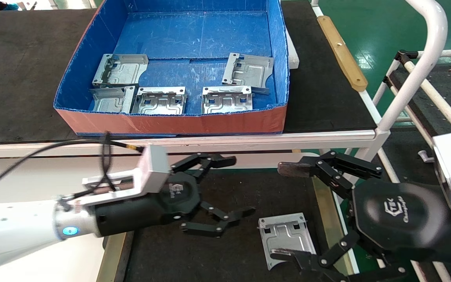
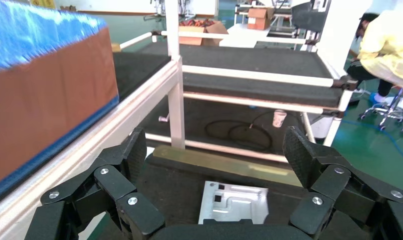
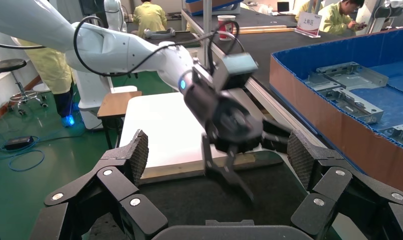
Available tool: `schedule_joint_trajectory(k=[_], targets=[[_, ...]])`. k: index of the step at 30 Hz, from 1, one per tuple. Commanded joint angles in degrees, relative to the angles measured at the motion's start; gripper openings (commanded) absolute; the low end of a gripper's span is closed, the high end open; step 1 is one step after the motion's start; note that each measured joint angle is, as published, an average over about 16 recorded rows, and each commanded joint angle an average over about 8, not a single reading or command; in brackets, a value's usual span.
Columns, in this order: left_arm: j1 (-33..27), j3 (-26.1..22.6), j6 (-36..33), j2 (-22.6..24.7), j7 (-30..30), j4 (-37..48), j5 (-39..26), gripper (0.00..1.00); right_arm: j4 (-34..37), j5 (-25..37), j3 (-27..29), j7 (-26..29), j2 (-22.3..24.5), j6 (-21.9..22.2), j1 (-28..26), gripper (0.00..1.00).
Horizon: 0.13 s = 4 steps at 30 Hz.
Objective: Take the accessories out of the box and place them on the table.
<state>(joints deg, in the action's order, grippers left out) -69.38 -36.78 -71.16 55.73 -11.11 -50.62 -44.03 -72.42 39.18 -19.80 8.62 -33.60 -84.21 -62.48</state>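
The box (image 1: 178, 123), blue inside with an orange front wall, stands on the upper bench and holds several silvery brackets (image 1: 161, 100). One bracket (image 1: 286, 235) lies flat on the lower table's black mat (image 1: 194, 250); it also shows in the left wrist view (image 2: 234, 202). My left gripper (image 1: 239, 186) is open and empty above the mat, just left of that bracket. My right gripper (image 1: 282, 213) is open and empty, its fingers spread to either side of the bracket, the near finger over the bracket's front edge. The right wrist view shows the left gripper (image 3: 234, 130) and the box (image 3: 329, 120).
A white rail (image 1: 210, 141) fronts the upper bench between the box and the lower table. A tan strip (image 1: 323, 211) edges the mat on the right. White tube frames (image 1: 425, 58) rise at the right. People work at benches in the background (image 3: 149, 17).
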Motion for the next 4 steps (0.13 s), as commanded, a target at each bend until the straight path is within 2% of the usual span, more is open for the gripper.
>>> schedule_joint_trajectory(k=[1, 4], targets=[[1.0, 2.5, -1.8, -2.5, 2.7, -2.8, 0.3, 1.00, 0.0, 0.0, 0.0, 0.0, 0.0, 0.0, 0.0, 1.00], [1.4, 3.6, -2.5, -3.6, 3.8, -4.0, 0.4, 1.00, 0.0, 0.0, 0.0, 0.0, 0.0, 0.0, 0.0, 1.00]])
